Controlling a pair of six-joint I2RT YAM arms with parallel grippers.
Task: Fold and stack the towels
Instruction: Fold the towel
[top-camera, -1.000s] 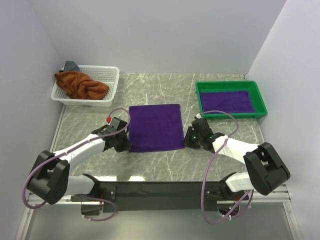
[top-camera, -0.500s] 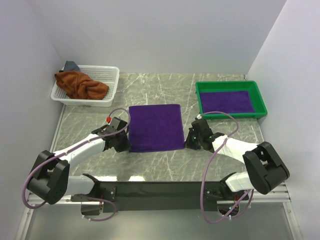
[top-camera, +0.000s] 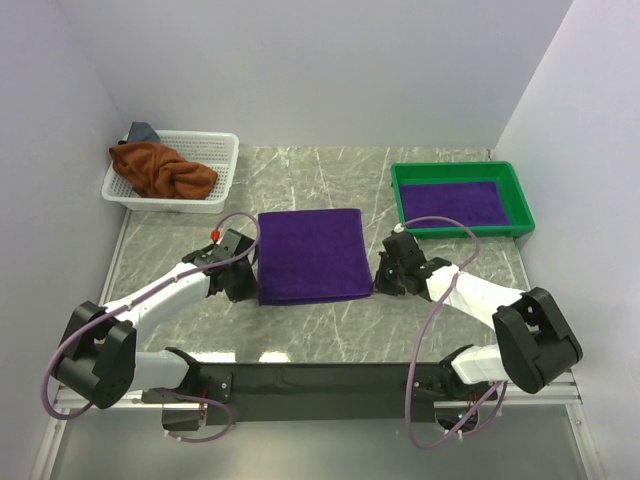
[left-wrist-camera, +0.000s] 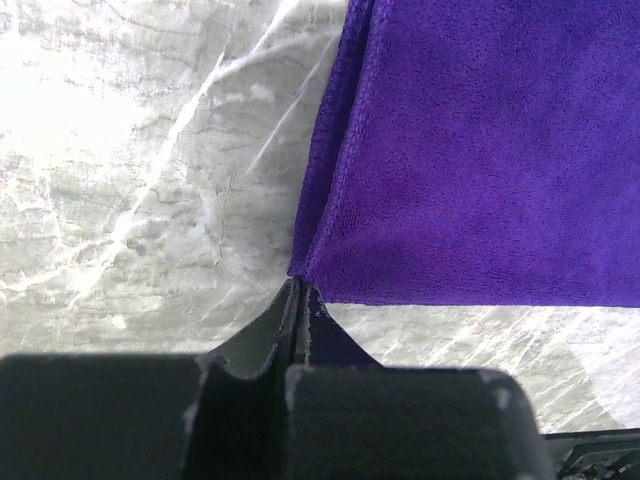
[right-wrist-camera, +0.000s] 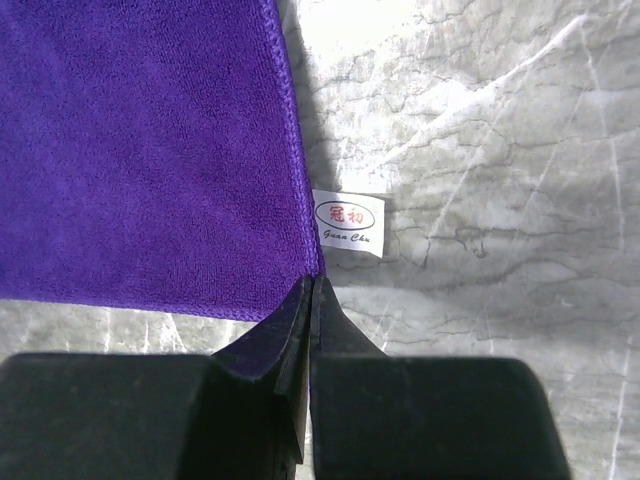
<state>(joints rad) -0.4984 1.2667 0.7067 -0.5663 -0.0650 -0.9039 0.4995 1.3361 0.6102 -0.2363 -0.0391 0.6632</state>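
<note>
Now the left gripper (left-wrist-camera: 300, 292) is clenched on the near left corner of the purple towel (top-camera: 310, 255), the right gripper (right-wrist-camera: 312, 287) on its near right corner, on the table (top-camera: 330, 330).

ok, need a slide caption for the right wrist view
Right gripper, jaws shut, pinches a corner of the purple towel beside its white label, on the marble table.
</note>
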